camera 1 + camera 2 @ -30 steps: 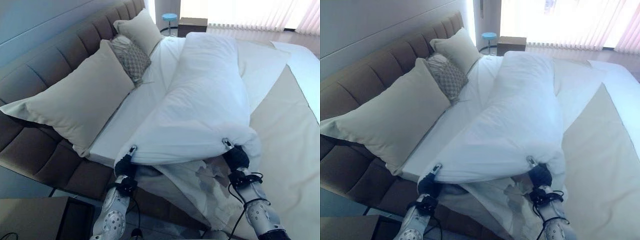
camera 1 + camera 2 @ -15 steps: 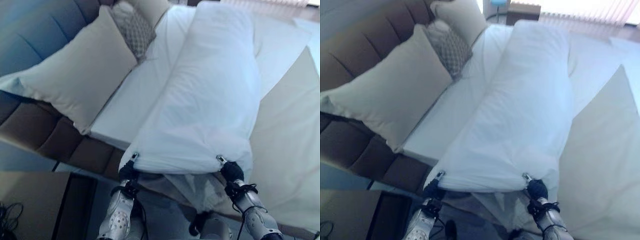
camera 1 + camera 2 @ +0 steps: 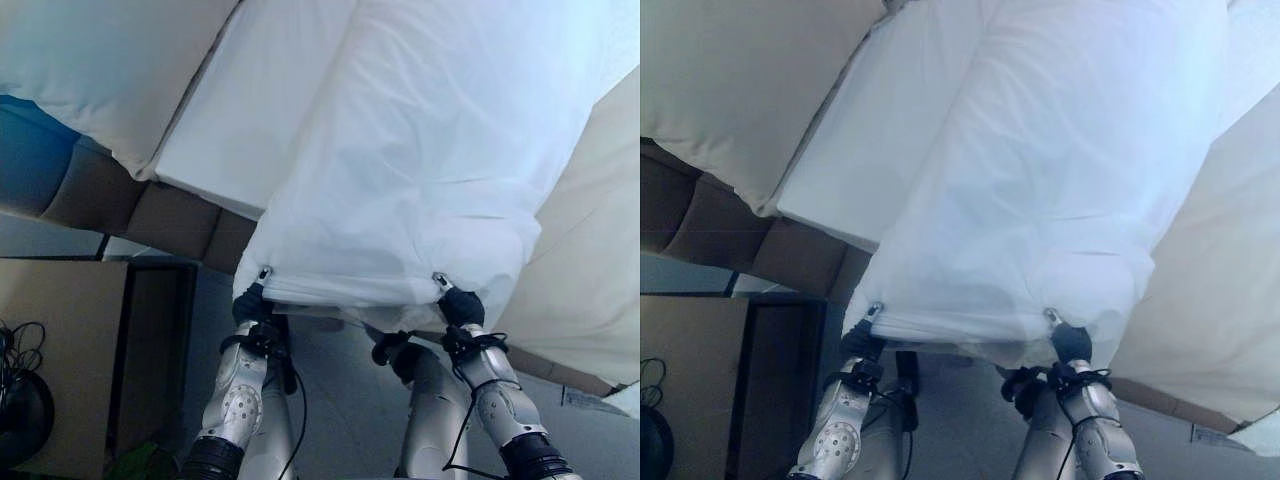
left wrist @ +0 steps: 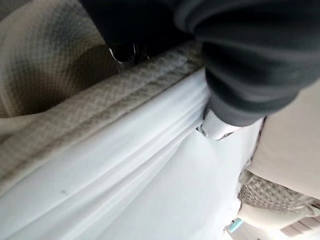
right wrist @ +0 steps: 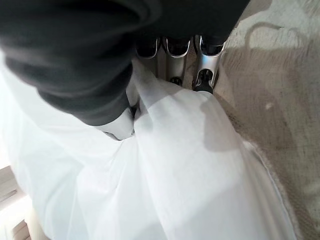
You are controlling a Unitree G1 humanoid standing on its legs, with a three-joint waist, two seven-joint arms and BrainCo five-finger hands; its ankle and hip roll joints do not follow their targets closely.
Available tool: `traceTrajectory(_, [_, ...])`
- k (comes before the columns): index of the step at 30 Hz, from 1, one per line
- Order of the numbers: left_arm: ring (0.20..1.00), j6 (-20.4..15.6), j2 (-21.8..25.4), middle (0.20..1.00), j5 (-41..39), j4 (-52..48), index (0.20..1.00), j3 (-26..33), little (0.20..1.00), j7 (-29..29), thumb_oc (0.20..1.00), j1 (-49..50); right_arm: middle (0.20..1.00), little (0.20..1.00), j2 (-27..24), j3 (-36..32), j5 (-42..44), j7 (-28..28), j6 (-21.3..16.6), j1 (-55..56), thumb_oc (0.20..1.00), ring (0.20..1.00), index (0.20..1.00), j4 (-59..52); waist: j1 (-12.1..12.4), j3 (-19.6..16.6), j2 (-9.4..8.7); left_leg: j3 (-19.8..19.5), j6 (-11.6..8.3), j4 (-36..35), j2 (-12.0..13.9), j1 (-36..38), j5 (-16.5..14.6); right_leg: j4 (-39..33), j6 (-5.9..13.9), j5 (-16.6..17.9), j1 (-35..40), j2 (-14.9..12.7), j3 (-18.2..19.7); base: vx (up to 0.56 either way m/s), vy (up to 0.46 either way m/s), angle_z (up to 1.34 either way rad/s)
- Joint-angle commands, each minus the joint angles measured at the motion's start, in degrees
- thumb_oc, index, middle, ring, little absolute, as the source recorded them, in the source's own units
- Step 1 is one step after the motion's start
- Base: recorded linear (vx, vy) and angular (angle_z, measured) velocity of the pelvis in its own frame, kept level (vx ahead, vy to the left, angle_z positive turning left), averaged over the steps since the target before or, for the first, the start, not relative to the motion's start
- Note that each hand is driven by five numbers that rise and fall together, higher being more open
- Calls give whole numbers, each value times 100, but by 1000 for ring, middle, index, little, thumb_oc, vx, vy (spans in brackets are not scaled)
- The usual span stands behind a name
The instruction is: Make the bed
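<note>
Left hand [image 3: 250, 302]: clenched on white puffy duvet [image 3: 430, 170] edge.
Right hand [image 3: 459, 305]: same grasp.
Advice: pull both corners evenly — level, off the mattress [image 3: 250, 120] side edge.

Bright, cool daylight washes the white folded duvet [image 3: 420, 150] almost to glare across its upper part, so its folds barely show in the two eye views. The brown padded bed frame [image 3: 130, 210] and the grey floor [image 3: 340, 400] beneath the duvet's edge lie in dim shadow. Both wrist views are soft and out of focus up close.
</note>
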Motion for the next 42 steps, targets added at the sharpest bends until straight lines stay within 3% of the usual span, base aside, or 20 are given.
traceTrajectory(1, [200, -888, 994, 200, -6, -167, 200, 1275, 200, 558, 200, 557, 200, 200, -347, -737, 20, -540, -537, 137, 200, 200, 200, 273, 177, -79, -223, 315, 218, 115, -136, 141, -266, -993, 826, 1336, 2, -288, 116, 37, -6, 6])
traceTrajectory(8, [200, -788, 1137, 200, 179, 373, 200, 1058, 200, 585, 200, 413, 200, 200, -343, -610, 30, -475, -544, 194, 200, 200, 200, 585, 183, -79, -215, 226, 250, 300, -156, -16, -374, -884, 825, 1289, -70, -345, 48, 13, -16, 2])
traceTrajectory(12, [200, -641, 1318, 200, 518, 1264, 200, 786, 200, 692, 200, 74, 200, 200, -402, -292, -198, -520, -384, -42, 200, 200, 200, 1457, 163, -79, -206, 165, 293, 587, -154, -713, -403, -705, 785, 1247, -662, -373, 191, -55, -9, 9])
traceTrajectory(15, [200, -596, 1309, 200, 697, 1699, 200, 584, 200, 750, 200, -218, 200, 200, -443, -249, -372, -598, -313, -326, 200, 200, 200, 2131, 141, -79, -184, 159, 344, 810, -198, -1117, -467, -495, 751, 1182, -1065, -431, 322, -42, 35, 13])
traceTrajectory(16, [200, -587, 1270, 200, 749, 2075, 200, 407, 200, 885, 200, -532, 200, 200, -477, -174, -600, -764, -209, -601, 200, 200, 200, 2754, 114, -79, -130, 129, 383, 1050, -230, -1558, -509, -238, 697, 1095, -1454, -480, 422, -26, 22, 11])
traceTrajectory(22, [200, -526, 1298, 200, 778, 2729, 200, 279, 200, 944, 200, -869, 200, 200, -536, -147, -728, -784, -116, -916, 200, 200, 200, 3477, 95, -79, -82, 87, 440, 1599, -236, -2269, -664, 317, 570, 816, -2161, -578, 661, -8, 13, 14])
traceTrajectory(32, [200, -322, 1472, 200, 820, 3802, 200, 86, 200, 840, 200, -1270, 200, 200, -891, 124, -1142, -693, 85, -1470, 200, 200, 200, 4667, 41, -79, -3, 62, 481, 2824, -335, -3654, -924, 1451, 308, 351, -3525, -793, 1407, -10, 13, 3])
traceTrajectory(42, [200, 63, 1570, 200, 1852, 4789, 200, -322, 200, 724, 200, -1412, 200, 200, -925, 246, -1478, -382, 399, -1522, 200, 200, 200, 5709, 12, -79, 0, 121, 544, 3563, -299, -4166, -1171, 2233, 154, 7, -4148, -971, 1706, -1, 8, -1])
